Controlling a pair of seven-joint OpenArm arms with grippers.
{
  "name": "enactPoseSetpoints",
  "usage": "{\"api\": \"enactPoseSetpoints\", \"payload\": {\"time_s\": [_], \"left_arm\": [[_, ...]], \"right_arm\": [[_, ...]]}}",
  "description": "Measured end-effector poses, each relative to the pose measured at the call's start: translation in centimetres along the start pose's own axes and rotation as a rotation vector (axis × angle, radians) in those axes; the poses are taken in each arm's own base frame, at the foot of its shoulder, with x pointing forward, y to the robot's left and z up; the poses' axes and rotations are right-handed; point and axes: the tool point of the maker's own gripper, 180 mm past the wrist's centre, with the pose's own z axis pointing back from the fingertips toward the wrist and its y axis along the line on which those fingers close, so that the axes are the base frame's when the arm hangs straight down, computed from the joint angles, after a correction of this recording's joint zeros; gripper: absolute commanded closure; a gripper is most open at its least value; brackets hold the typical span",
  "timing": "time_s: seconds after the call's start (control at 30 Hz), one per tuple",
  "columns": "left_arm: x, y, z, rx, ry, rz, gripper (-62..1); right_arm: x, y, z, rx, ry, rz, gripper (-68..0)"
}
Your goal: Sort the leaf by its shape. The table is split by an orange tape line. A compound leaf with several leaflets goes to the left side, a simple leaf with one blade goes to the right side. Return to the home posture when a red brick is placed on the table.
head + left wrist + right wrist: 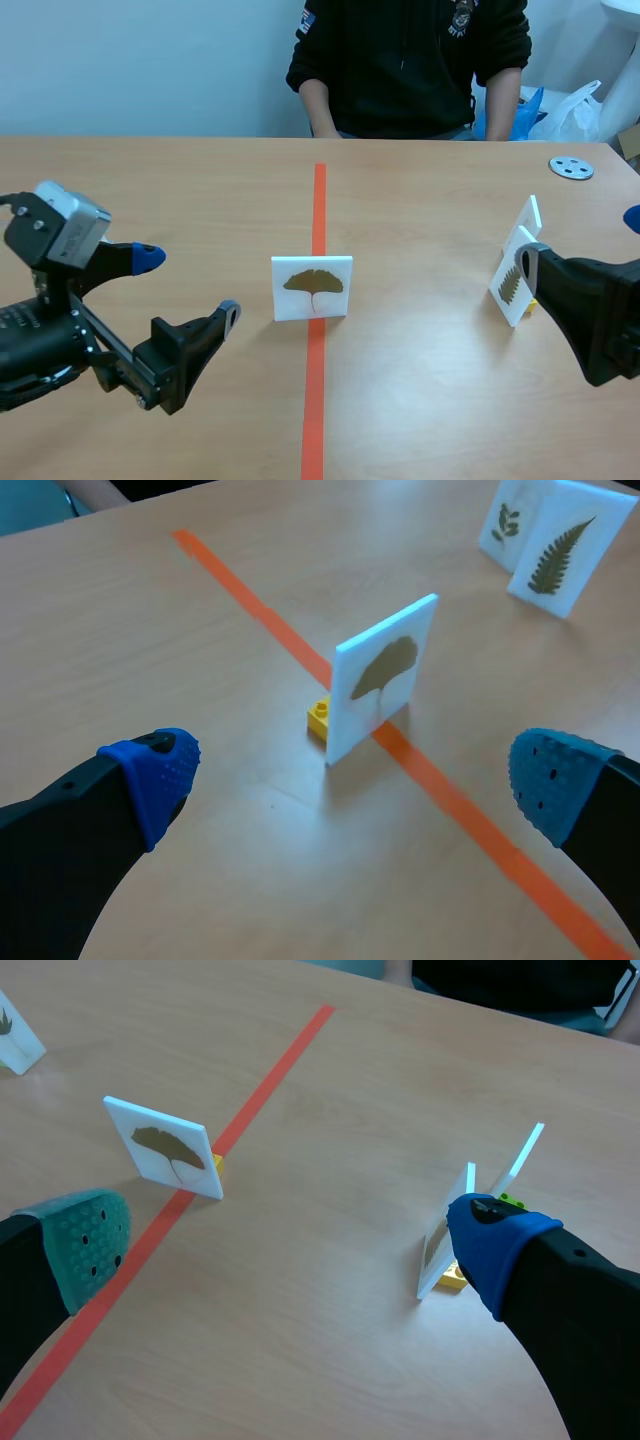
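A white card with a fan-shaped single-blade leaf (312,287) stands upright on the orange tape line (316,400), held by a small yellow brick (320,720). My left gripper (188,284) hovers open to its left, and in the left wrist view the card (385,678) stands just ahead of the open left gripper (352,775). My right gripper (290,1245) is open too, with the leaf card (165,1150) ahead of its left finger. Two more cards stand on the table's right; the nearer one (513,280) shows a fern-like leaf and sits beside my right finger (495,1245).
A person in a dark top sits across the table. A grey disc (571,168) lies at the far right. In the right wrist view, another small card (15,1045) stands far off on the table's left side. The fern cards (558,555) rest on yellow and green bricks.
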Motion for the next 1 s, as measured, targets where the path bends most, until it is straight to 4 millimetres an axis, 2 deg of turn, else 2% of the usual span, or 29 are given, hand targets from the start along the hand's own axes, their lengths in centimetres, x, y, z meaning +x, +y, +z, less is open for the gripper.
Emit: {"api": "enactPoseSetpoints", "payload": {"time_s": [0.17,0.4,0.63,0.77,1.0], "left_arm": [[-1.1,0.6,-1.9,-0.028,-0.002,-0.006,-62.3],[-3.1,0.2,-4.4,-0.099,0.012,-0.075,-62.3],[-3.5,-0.1,-7.0,-0.154,0.004,-0.122,-62.3],[-3.2,-0.9,-8.7,-0.190,-0.018,-0.130,-62.3],[-2.6,-3.8,-11.5,-0.279,-0.058,-0.167,-62.3]], "right_arm": [[0.0,0.0,0.0,0.000,0.000,0.000,-67.9],[0.0,0.0,0.0,0.000,0.000,0.000,-67.9],[0.0,0.0,0.0,0.000,0.000,0.000,-67.9],[0.0,0.0,0.0,0.000,0.000,0.000,-67.9],[0.0,0.0,0.0,0.000,0.000,0.000,-67.9]]}}
